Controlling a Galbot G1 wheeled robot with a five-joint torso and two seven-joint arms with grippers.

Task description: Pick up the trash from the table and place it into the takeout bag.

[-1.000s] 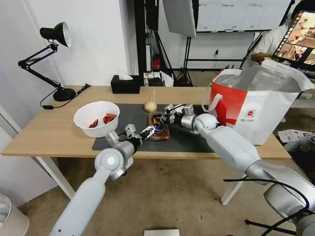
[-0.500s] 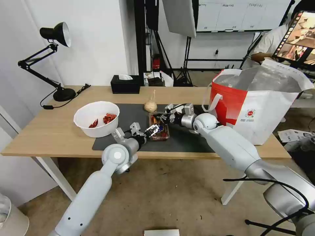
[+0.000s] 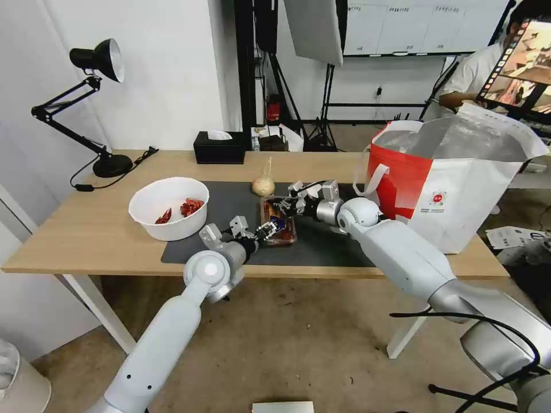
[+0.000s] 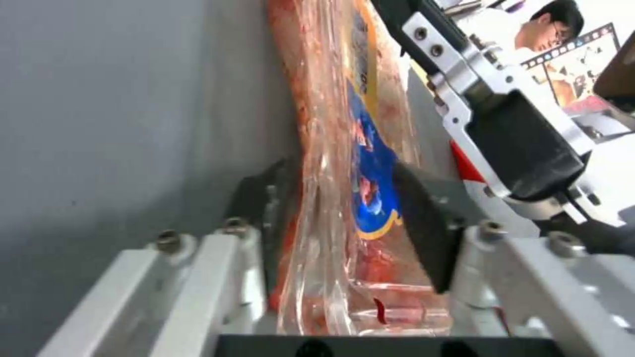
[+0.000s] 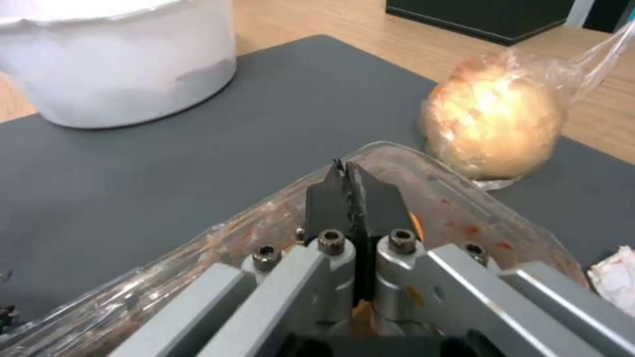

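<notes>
The clear tray [image 3: 284, 234] with food scraps lies on the dark mat [image 3: 229, 201] of the table [image 3: 86, 229]. My right gripper [image 3: 284, 205] is shut on its far rim, and the right wrist view shows the fingers [image 5: 331, 198] pinching thin plastic. My left gripper [image 3: 268, 228] is open at the near end, with its pads [image 4: 423, 218] on either side of the tray [image 4: 331, 99]. The knotted beige bag [image 3: 263, 184] sits just behind. The white bowl [image 3: 169, 206] with red shells stands left. A white tissue [image 5: 612, 272] lies beside the tray. The takeout bag [image 3: 453, 183] stands open at the right.
A black desk lamp [image 3: 94, 63] stands at the back left corner of the table. A black tissue box [image 3: 219, 147] sits at the back edge. The takeout bag's loop handle [image 3: 367, 178] hangs toward my right arm. A person sits behind the bag.
My left gripper has moved right along the mat, and its fingers now straddle the tray's near end. The right gripper and the tray have stayed put.
</notes>
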